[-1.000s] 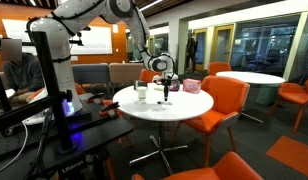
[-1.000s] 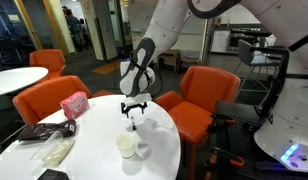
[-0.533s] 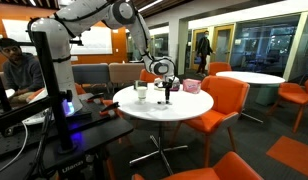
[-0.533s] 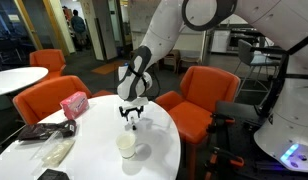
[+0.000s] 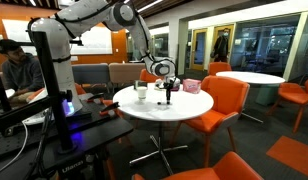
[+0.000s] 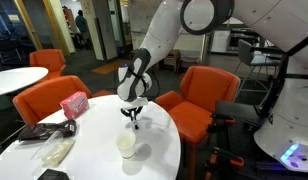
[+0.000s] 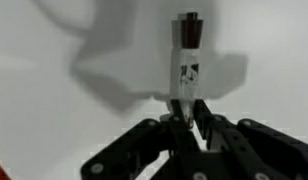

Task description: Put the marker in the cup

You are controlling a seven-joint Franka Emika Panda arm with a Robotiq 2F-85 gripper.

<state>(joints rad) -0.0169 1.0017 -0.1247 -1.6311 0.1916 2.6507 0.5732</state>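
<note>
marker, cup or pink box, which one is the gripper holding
The marker, a thin stick clamped in the gripper; the cup and pink box stand untouched.

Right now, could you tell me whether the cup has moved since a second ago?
No. The cup stands at the same spot on the table, just as far from the pink box as before. The gripper holds the marker.

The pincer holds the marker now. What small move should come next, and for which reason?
Probably carry the marker a little up and sideways, until it hangs over the cup. The pincer is shut on it, the marker lies flat on the table, and the cup stands apart from it, so nothing can be dropped in yet.
</note>
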